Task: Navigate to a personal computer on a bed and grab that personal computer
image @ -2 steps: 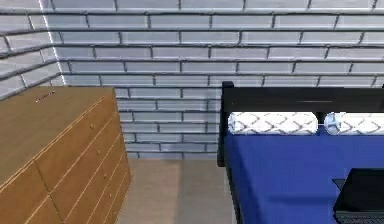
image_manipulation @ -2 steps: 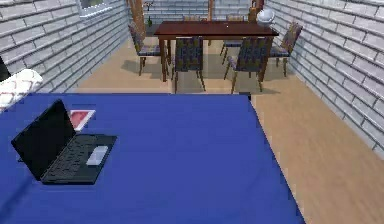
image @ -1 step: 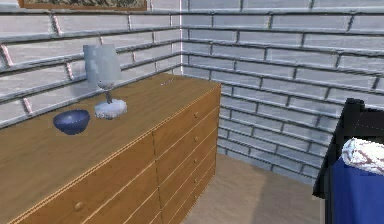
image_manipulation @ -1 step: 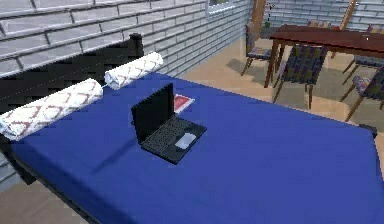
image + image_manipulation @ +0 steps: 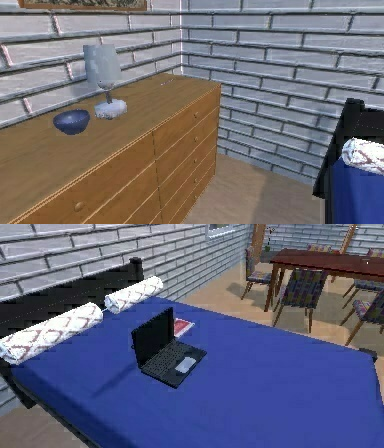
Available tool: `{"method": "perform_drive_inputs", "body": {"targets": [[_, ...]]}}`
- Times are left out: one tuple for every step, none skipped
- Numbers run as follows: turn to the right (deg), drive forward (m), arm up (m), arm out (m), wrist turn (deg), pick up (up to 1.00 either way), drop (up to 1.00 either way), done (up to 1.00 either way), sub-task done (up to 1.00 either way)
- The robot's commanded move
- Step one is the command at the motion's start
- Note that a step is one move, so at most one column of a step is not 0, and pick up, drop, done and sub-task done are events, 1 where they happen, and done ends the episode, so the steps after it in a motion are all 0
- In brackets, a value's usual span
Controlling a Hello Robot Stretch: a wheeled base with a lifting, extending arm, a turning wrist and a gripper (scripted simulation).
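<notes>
A white-painted brick wall (image 5: 280,60) spans the top and right of the forward view and runs along the upper left of the arm side view. A wide bed with a deep blue cover (image 5: 270,384) takes up most of the arm side view. Its corner also shows at the lower right edge of the forward view.

A long light-brown wooden dresser with drawers (image 5: 150,110) runs from the lower left to the middle of the forward view, against the wall. A dark reddish wooden dining table (image 5: 330,264) stands at the upper right of the arm side view, with dark chairs with checked seats (image 5: 300,289) around it. A black slatted headboard (image 5: 60,299) lines the bed's upper left side. Two white bolster pillows with a crossed pattern (image 5: 50,332) lie just beside it.

The black open laptop computer (image 5: 165,349) sits on the blue cover left of the frame's middle, with its screen upright. A pale grey-blue lamp on a white base (image 5: 103,70) stands on the dresser top. A dark blue round bowl (image 5: 71,121) sits near it to the lower left. A small flat red thing (image 5: 183,327) lies on the cover just behind the laptop.
</notes>
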Motion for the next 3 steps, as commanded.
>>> {"method": "perform_drive_inputs", "body": {"targets": [[0.0, 0.00, 0.18, 0.00, 0.0, 0.00, 0.00, 0.00, 0.00], [0.0, 0.00, 0.00, 0.46, 0.0, 0.00, 0.00, 0.00, 0.00], [0.0, 0.00, 0.00, 0.00, 45.0, 0.00, 0.00, 0.00, 0.00]]}}
